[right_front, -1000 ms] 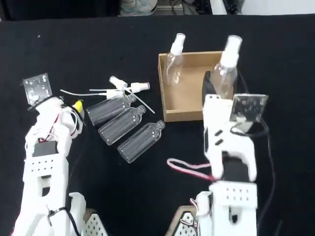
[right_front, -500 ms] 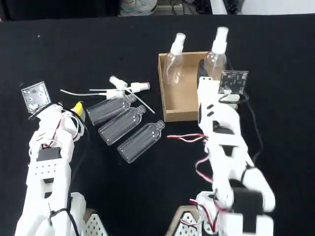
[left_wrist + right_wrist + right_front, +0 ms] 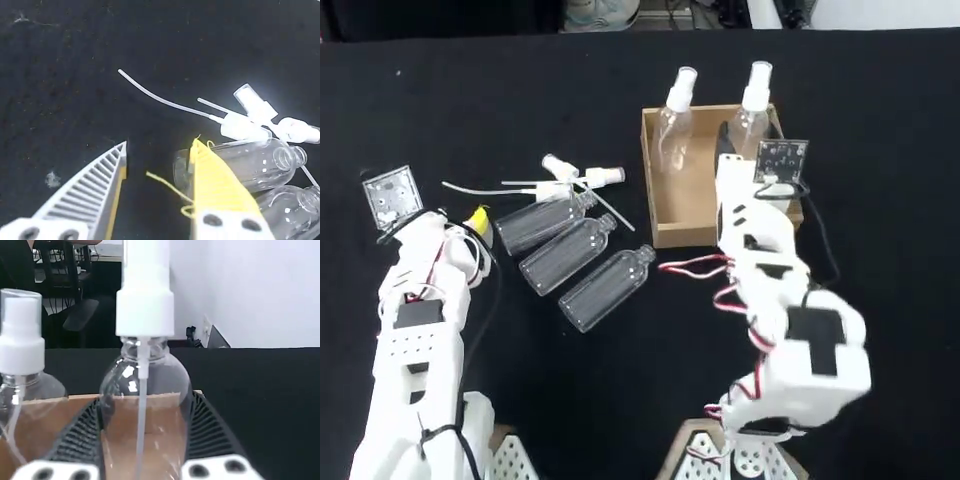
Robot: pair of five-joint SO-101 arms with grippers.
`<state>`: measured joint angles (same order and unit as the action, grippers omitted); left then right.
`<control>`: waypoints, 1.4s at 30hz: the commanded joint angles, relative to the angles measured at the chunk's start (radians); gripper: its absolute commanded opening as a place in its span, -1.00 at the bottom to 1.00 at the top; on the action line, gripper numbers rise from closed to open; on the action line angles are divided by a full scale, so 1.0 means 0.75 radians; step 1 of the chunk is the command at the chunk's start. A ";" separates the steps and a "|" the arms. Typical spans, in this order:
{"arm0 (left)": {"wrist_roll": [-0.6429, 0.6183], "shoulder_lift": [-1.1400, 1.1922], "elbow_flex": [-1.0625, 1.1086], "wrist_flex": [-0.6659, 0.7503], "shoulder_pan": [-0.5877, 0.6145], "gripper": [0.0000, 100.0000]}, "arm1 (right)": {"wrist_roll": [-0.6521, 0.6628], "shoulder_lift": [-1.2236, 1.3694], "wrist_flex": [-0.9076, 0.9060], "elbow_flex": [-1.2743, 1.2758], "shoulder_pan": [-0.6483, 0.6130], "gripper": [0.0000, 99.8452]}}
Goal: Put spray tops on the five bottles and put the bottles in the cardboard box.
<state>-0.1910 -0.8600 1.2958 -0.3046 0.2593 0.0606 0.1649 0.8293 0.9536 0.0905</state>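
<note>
Our right claw [image 3: 145, 420] grips a capped bottle [image 3: 752, 115] in the box [image 3: 690, 232], upper right of the high view, beside a second bottle [image 3: 673, 130], also capped. Three bare bottles [image 3: 585, 255] lie on the bench [image 3: 520, 90] at centre left, with loose tops [image 3: 582, 178] just above. Our left claw [image 3: 159, 150] hangs open beside them. We judge two of five nearly done.

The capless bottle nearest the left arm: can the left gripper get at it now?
Probably yes. The left gripper is open, its yellow finger right beside the capless bottle; nothing blocks it.
</note>
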 commanded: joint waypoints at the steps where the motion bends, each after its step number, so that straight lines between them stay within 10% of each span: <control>1: -0.010 -0.002 -0.015 0.031 0.017 -0.60 | 0.012 0.107 0.151 -0.140 -0.025 -0.98; 42: -0.010 -0.002 -0.015 0.025 0.019 -0.60 | 0.010 0.535 0.323 -0.404 -0.072 -0.98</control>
<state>-0.1910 -0.8600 1.2958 -0.3046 0.2624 0.0606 0.5531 0.9981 0.7112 0.0491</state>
